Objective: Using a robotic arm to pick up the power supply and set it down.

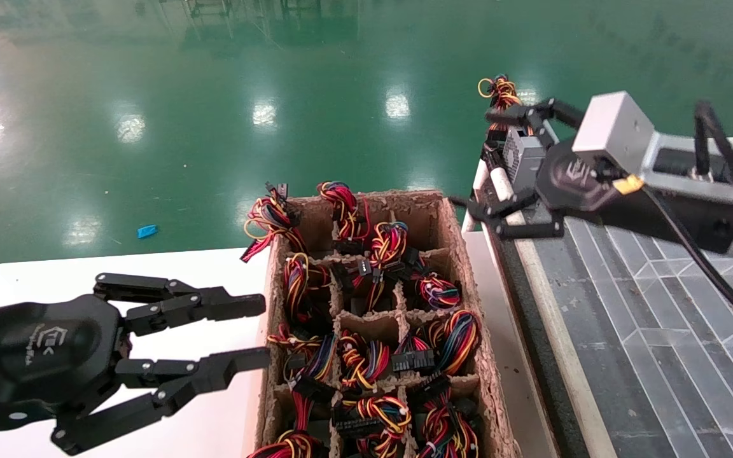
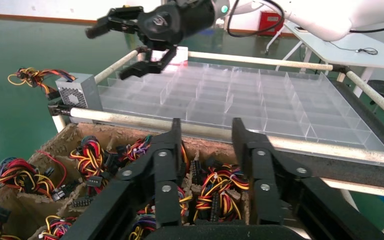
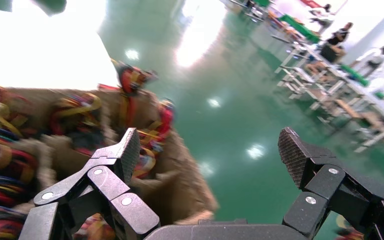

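The power supply [image 1: 522, 159], a small grey vented box, rests at the far corner of the clear divider tray [image 2: 230, 95], its red, yellow and black wires [image 1: 500, 92] trailing over the edge. In the left wrist view the power supply [image 2: 77, 91] lies free. My right gripper [image 2: 105, 55] hangs open a little above and beside it, not touching. In the right wrist view nothing is between the fingers of the right gripper [image 3: 207, 145]. My left gripper [image 1: 265, 331] is open and empty at the left side of the brown cardboard tray [image 1: 455, 235].
The cardboard tray [image 2: 70, 132] has several cells filled with more wire bundles [image 1: 366, 362]. It stands on a white table [image 1: 182, 267]. White rails [image 2: 260, 60] frame the divider tray. Green floor lies beyond the table's far edge.
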{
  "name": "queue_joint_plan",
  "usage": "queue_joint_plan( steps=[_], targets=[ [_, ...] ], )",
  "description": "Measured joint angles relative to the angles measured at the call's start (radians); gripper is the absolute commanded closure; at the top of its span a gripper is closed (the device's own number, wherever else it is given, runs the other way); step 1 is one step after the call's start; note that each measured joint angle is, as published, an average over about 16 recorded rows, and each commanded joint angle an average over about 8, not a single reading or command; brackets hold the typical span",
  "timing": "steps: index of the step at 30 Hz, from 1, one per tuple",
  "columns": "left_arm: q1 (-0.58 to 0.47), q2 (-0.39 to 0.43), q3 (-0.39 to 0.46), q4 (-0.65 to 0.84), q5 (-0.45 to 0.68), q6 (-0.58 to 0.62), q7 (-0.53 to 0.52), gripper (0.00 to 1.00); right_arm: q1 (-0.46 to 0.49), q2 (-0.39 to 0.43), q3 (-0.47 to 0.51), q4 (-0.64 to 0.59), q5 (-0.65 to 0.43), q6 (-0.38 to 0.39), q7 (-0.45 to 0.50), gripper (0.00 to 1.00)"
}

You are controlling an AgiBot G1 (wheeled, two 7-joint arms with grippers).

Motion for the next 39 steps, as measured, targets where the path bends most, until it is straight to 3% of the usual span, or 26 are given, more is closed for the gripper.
queue_joint_plan(
  steps=[27,39],
  targets=[
    [0.0,0.0,0.0,0.0,0.0,0.0,0.0,0.0,-0.259,0.117,0.062,0.181,0.374,-0.29,0.271,0.0],
    [0.0,0.0,0.0,0.0,0.0,0.0,0.0,0.0,-0.304,0.138,0.074,0.212,0.44,-0.34,0.313,0.0]
  ],
)
